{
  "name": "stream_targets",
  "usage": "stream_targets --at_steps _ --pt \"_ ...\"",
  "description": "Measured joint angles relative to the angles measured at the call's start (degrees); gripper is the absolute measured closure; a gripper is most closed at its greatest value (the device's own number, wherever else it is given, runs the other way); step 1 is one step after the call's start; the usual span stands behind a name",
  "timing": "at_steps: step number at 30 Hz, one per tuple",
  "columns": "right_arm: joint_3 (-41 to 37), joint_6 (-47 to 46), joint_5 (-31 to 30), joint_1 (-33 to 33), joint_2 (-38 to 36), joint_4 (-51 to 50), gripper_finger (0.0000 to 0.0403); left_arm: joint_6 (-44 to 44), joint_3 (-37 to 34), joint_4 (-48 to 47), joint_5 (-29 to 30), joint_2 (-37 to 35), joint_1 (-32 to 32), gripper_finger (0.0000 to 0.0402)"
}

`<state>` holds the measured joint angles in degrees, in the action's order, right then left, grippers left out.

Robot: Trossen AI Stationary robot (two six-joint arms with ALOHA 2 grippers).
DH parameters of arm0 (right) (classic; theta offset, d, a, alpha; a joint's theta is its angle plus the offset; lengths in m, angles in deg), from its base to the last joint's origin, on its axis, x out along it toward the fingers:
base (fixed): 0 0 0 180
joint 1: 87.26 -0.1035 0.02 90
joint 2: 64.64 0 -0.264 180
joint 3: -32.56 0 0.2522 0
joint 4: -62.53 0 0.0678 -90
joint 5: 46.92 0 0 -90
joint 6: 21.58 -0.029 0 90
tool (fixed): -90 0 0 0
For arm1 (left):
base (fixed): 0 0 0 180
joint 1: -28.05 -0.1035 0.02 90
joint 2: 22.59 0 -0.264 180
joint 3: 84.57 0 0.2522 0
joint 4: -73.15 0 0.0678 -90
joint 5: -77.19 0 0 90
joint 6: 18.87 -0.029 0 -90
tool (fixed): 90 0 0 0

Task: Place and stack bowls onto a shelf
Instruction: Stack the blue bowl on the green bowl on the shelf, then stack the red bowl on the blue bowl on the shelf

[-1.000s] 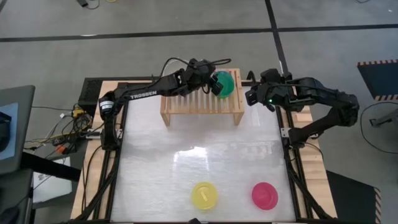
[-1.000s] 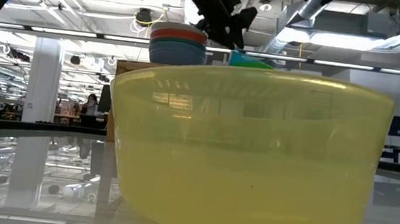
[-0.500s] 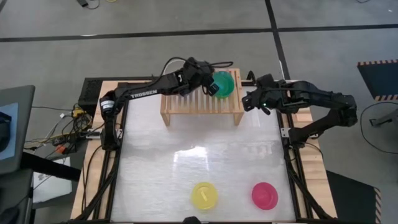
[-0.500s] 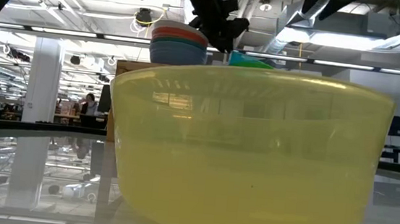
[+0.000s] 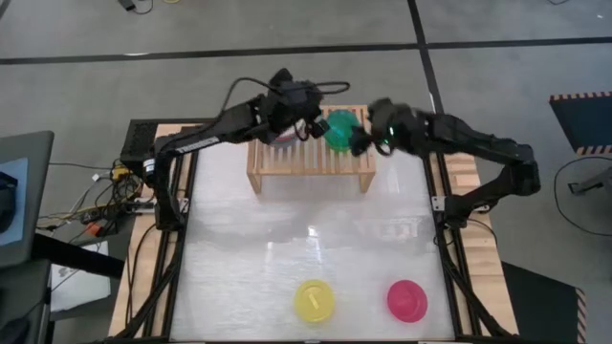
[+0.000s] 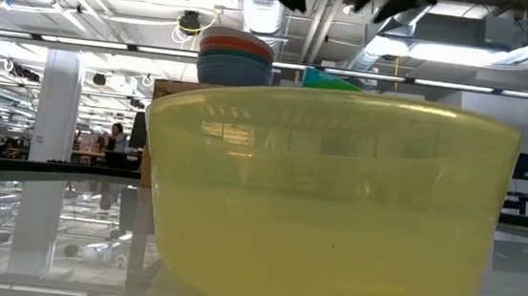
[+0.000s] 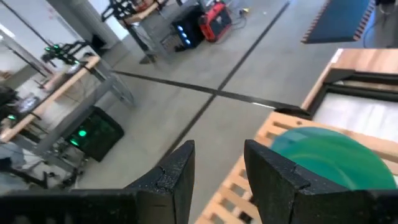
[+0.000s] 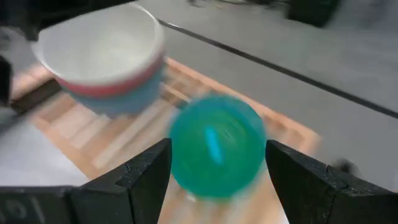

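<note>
The light-wood shelf [image 5: 308, 162] stands at the table's far edge. A stack of large bowls [image 8: 104, 57], cream white over red over slate blue, sits on its left part. A green bowl [image 5: 338, 130] with some cyan showing [image 8: 214, 144] rests on the slats to the right of the stack. My left gripper [image 5: 308, 111] hovers open above the shelf between stack and green bowl [image 7: 333, 155]. My right gripper [image 5: 360, 141] is open just right of the green bowl, its fingers either side of it in the right wrist view. The yellow bowl [image 5: 314, 298] and magenta bowl [image 5: 406, 299] sit near the near edge.
The yellow bowl [image 6: 326, 201] fills the low view, hiding most of the shelf [image 6: 167, 90]; the stack [image 6: 237, 55] shows above it. Both arms crowd the shelf. The wide middle of the table [image 5: 306, 229] lies between shelf and near bowls.
My left gripper has drawn back from the green bowl, rising and moving toward the far-left over the shelf. My right gripper has swung from beyond the shelf's right end toward the table's left, up to the green bowl. The bowl stays on the slats.
</note>
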<state>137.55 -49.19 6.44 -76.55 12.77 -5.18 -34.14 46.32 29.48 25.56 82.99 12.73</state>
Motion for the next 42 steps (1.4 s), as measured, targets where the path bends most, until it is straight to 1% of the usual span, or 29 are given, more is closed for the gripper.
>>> stream_targets --at_steps 2,4,8,12,16,21,25,28,30,36,39,42 --pt "0.0 4.3 6.9 3.8 1.6 6.8 0.0117 0.7 2.3 -4.0 1.3 -1.2 0.0 0.0275" --pt "0.0 6.5 13.9 7.4 3.8 12.8 0.0117 2.3 4.4 -8.3 2.5 -2.8 0.0 0.0275" --pt "0.0 6.5 27.1 12.8 8.4 20.4 0.0117 5.8 5.0 -14.4 3.5 -7.1 -1.0 0.0275" --pt "0.0 4.1 35.4 16.4 13.1 22.4 0.0127 10.0 4.9 -21.5 3.3 -9.5 -2.0 0.0275" --pt "0.0 1.7 41.0 19.3 16.9 23.8 0.0155 13.6 4.9 -28.6 3.3 -11.4 -2.7 0.0275" --pt "0.0 0.4 41.6 21.1 18.7 23.1 0.0191 15.8 4.8 -35.1 4.7 -11.9 -2.8 0.0275" --pt "0.0 -0.5 41.7 20.9 17.8 22.9 0.0206 16.0 4.8 -37.2 5.1 -11.9 -2.8 0.0275" --pt "0.0 -0.4 41.3 19.8 14.2 22.1 0.0209 15.9 4.8 -37.2 5.1 -11.9 -2.8 0.0275" --pt "0.1 -0.1 39.7 18.8 10.8 19.0 0.0209 16.0 4.8 -37.6 3.8 -12.0 -2.8 0.0275" --pt "0.0 2.0 34.5 12.9 2.0 0.1 0.0209 18.7 3.8 -39.9 -3.9 -12.1 -2.1 0.0275" --pt "-3.1 0.8 33.4 8.6 -2.0 -5.2 0.021 20.2 0.6 -39.1 -5.6 -12.6 -0.2 0.0275" --pt "-10.3 -3.3 33.3 4.3 -6.4 -5.3 0.021 21.9 -3.9 -36.7 -6.5 -13.3 2.3 0.0275"
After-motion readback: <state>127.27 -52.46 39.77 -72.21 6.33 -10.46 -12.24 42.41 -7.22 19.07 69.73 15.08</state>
